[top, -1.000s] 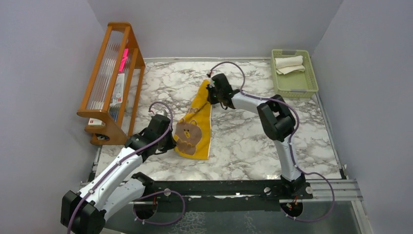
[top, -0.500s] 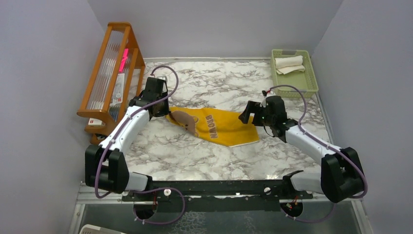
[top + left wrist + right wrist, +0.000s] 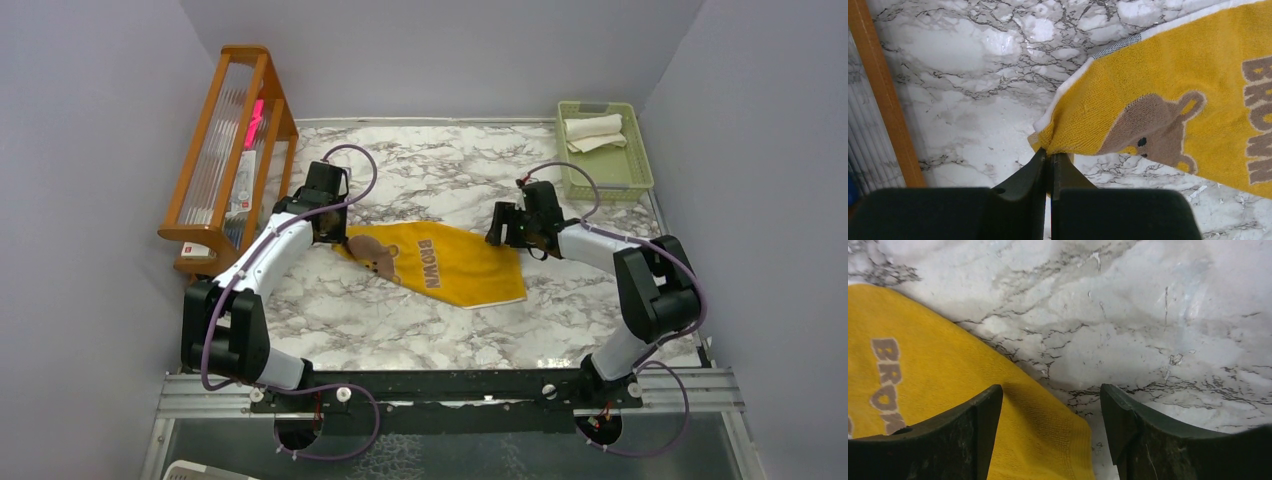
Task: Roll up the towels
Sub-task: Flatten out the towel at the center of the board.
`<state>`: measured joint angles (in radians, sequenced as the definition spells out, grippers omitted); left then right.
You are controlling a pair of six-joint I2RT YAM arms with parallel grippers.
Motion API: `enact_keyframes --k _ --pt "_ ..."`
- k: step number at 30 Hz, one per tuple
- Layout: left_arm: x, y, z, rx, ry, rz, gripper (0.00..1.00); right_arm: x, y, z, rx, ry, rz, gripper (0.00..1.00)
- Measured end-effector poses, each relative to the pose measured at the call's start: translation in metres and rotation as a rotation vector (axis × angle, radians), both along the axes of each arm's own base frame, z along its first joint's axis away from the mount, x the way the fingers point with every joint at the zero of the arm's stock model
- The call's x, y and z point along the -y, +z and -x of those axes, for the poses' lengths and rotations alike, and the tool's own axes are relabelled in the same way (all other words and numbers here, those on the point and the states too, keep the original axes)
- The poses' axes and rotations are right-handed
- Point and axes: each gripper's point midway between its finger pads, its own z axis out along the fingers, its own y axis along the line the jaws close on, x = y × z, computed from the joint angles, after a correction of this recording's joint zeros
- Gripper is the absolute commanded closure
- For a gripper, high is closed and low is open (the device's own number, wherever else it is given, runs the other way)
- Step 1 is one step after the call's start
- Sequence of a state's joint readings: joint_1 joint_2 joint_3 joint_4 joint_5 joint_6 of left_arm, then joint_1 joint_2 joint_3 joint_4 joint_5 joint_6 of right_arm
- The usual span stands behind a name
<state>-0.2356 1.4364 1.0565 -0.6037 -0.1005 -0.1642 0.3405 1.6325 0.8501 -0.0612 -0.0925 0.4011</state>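
A mustard yellow towel [image 3: 445, 263] with a brown bear and the word BROWN lies spread on the marble table. My left gripper [image 3: 335, 236] is shut on the towel's left corner [image 3: 1048, 142], which is bunched up at its fingertips [image 3: 1050, 154]. My right gripper [image 3: 501, 235] stands open just over the towel's far right corner. In the right wrist view the yellow towel [image 3: 938, 390] reaches in between the spread jaws [image 3: 1050, 395] without being pinched. A cream-white towel [image 3: 592, 130] lies folded in the green basket at the back right.
A wooden rack [image 3: 232, 150] with clear dividers stands at the back left, close to my left arm. The pale green basket [image 3: 622, 178] sits at the back right corner. Grey walls close in the table on three sides.
The towel went from lengthwise to spread sideways as the arms drew apart. My right gripper opened and let go of its corner. The left stays shut on its corner.
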Motion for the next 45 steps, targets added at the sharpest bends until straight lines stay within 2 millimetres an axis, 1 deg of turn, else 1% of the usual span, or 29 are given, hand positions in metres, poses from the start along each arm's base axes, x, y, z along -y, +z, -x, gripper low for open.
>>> enact_keyframes --k 2,4,7,8,9,13,15,17,18,19,20,21,23,24,26,28,30,31,32,34,35,36,37,39,40,41,42,43,45 --pt "-0.002 -0.002 0.002 -0.004 0.003 -0.008 0.94 0.0 -0.013 0.004 -0.034 0.014 0.012 0.36" --pt "-0.004 -0.002 0.003 -0.007 0.009 -0.018 0.94 -0.002 -0.011 0.001 -0.025 0.029 0.01 0.49" --pt "-0.006 -0.002 0.002 -0.005 0.015 -0.026 0.95 -0.003 -0.016 0.002 -0.034 0.051 0.017 0.79" --pt "-0.006 -0.002 0.002 -0.004 0.018 -0.029 0.94 -0.004 -0.016 0.003 -0.039 0.056 0.016 0.92" --pt "-0.007 -0.002 0.002 -0.002 0.021 -0.034 0.94 -0.006 -0.017 0.005 -0.046 0.066 0.009 0.99" --pt "-0.012 0.004 -0.002 0.01 0.037 -0.046 0.94 -0.015 -0.011 0.011 -0.06 0.104 -0.041 1.0" --pt "-0.014 0.011 -0.007 0.027 0.048 -0.047 0.93 -0.02 0.0 0.013 -0.052 0.119 -0.07 1.0" --pt "-0.019 0.038 -0.026 0.093 0.076 -0.034 0.93 -0.024 0.024 0.007 -0.014 0.126 -0.091 1.0" --pt "-0.02 0.049 -0.034 0.121 0.085 -0.028 0.93 -0.027 0.042 0.0 0.023 0.128 -0.102 1.0" --pt "-0.022 0.068 -0.044 0.163 0.096 -0.019 0.93 -0.03 0.062 -0.009 0.067 0.131 -0.114 1.0" --pt "-0.024 0.087 -0.055 0.209 0.107 -0.011 0.93 -0.033 0.087 -0.019 0.122 0.134 -0.124 1.0" --pt "-0.025 0.112 -0.068 0.268 0.116 0.001 0.93 -0.034 0.113 -0.029 0.184 0.129 -0.133 1.0" --pt "-0.027 0.152 -0.084 0.364 0.126 0.014 0.93 -0.034 0.167 -0.044 0.314 0.117 -0.148 1.0" --pt "-0.028 0.175 -0.091 0.419 0.13 0.021 0.92 -0.032 0.193 -0.047 0.375 0.107 -0.154 1.0" --pt "-0.029 0.218 -0.097 0.516 0.13 0.028 0.92 -0.026 0.235 -0.043 0.479 0.092 -0.161 1.0" --pt "-0.03 0.246 -0.095 0.58 0.129 0.036 0.91 -0.019 0.268 -0.03 0.563 0.091 -0.171 1.0" --pt "-0.031 0.265 -0.083 0.62 0.126 0.044 0.87 -0.013 0.292 -0.012 0.627 0.094 -0.183 1.0" --pt "-0.032 0.273 -0.073 0.632 0.126 0.048 0.84 -0.011 0.289 -0.007 0.622 0.095 -0.181 1.0" --pt "-0.033 0.281 -0.061 0.651 0.127 0.057 0.8 -0.005 0.31 0.01 0.675 0.095 -0.196 1.0" --pt "-0.036 0.297 -0.032 0.697 0.129 0.083 0.73 0.002 0.324 0.03 0.712 0.095 -0.207 1.0" --pt "-0.037 0.304 -0.016 0.72 0.129 0.099 0.71 0.005 0.329 0.04 0.726 0.095 -0.212 1.0" --pt "-0.038 0.313 0.004 0.752 0.126 0.117 0.7 0.009 0.331 0.049 0.734 0.094 -0.216 1.0" --pt "-0.039 0.32 0.019 0.781 0.122 0.133 0.7 0.011 0.331 0.057 0.738 0.094 -0.219 1.0" --pt "-0.041 0.333 0.042 0.834 0.12 0.151 0.7 0.014 0.326 0.067 0.733 0.092 -0.221 1.0" --pt "-0.042 0.337 0.049 0.852 0.118 0.155 0.7 0.015 0.322 0.069 0.727 0.09 -0.222 1.0" --pt "-0.042 0.339 0.05 0.859 0.117 0.155 0.71 0.015 0.318 0.069 0.718 0.09 -0.219 1.0" --pt "-0.042 0.338 0.047 0.854 0.116 0.152 0.71 0.014 0.31 0.064 0.697 0.089 -0.213 1.0" --pt "-0.041 0.332 0.039 0.831 0.114 0.144 0.72 0.012 0.301 0.058 0.671 0.087 -0.204 1.0" --pt "-0.038 0.315 0.017 0.771 0.111 0.126 0.74 0.007 0.281 0.04 0.609 0.081 -0.181 1.0"
